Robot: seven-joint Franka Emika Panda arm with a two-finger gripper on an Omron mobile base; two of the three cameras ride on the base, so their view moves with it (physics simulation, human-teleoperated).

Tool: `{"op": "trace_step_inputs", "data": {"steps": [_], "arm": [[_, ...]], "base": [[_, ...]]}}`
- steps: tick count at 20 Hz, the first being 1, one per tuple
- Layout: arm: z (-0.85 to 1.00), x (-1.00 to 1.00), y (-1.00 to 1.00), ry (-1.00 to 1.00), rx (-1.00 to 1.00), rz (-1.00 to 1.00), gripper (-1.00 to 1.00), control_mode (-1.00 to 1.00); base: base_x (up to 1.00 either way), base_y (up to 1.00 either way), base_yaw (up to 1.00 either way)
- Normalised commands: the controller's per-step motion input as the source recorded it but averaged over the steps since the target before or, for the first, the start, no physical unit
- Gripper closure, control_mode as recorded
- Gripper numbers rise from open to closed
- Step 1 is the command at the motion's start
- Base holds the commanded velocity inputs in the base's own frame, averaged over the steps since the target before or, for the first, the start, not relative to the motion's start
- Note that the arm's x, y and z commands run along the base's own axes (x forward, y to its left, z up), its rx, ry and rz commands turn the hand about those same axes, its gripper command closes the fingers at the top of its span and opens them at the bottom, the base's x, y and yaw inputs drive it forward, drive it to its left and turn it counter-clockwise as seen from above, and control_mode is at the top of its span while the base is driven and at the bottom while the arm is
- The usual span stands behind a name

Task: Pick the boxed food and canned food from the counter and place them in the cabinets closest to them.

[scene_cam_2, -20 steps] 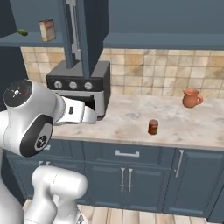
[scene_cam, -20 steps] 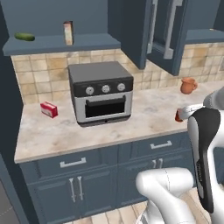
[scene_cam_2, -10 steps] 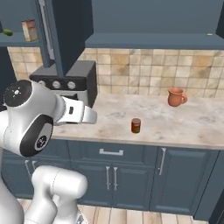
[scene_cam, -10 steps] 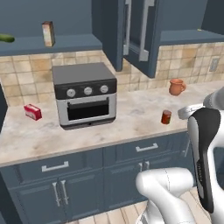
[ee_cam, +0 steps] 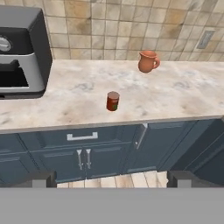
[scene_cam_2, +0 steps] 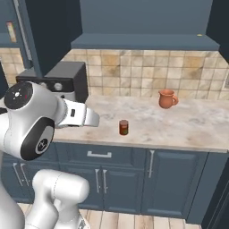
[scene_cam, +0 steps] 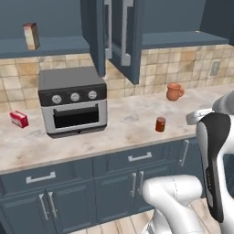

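The canned food [scene_cam: 160,124] is a small red-orange can standing upright on the beige counter [scene_cam: 119,135], a little in from its front edge; it also shows in the right base view [scene_cam_2: 124,127] and the hand view [ee_cam: 113,101]. The boxed food [scene_cam: 31,36] stands upright on the blue shelf of the upper left cabinet. The cabinet's doors [scene_cam: 119,36] hang open above the counter. My gripper [ee_cam: 110,179] is open and holds nothing. It hovers in front of the counter, well short of the can, and its fingertips [ee_cam: 39,178] stand far apart.
A toaster oven [scene_cam: 73,106] sits on the counter left of the can, with a small red box [scene_cam: 19,119] beyond it. A terracotta mug [scene_cam: 174,92] stands behind the can near the tiled wall. Drawers and base cupboards [ee_cam: 83,153] run below the counter.
The base has driven to the right, so the whole scene has slid left in both base views. The can and mug now lie near the centre. The gripper stays open.
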Motion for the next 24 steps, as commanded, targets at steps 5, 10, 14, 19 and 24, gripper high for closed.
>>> {"op": "trace_step_inputs", "data": {"steps": [5, 10, 14, 19, 24], "arm": [[0.0, 0.0, 0.0, 0.0, 0.0, 0.0, -1.0, 1.0], [0.0, 0.0, 0.0, 0.0, 0.0, 0.0, -1.0, 1.0], [0.0, 0.0, 0.0, 0.0, 0.0, 0.0, -1.0, 1.0], [0.0, 0.0, 0.0, 0.0, 0.0, 0.0, -1.0, 1.0], [0.0, 0.0, 0.0, 0.0, 0.0, 0.0, -1.0, 1.0]], "base": [[0.06, -0.39, 0.0], [0.04, -0.33, 0.0], [0.02, -0.27, 0.01], [0.09, -0.24, 0.05], [0.1, -0.31, 0.06]]}}
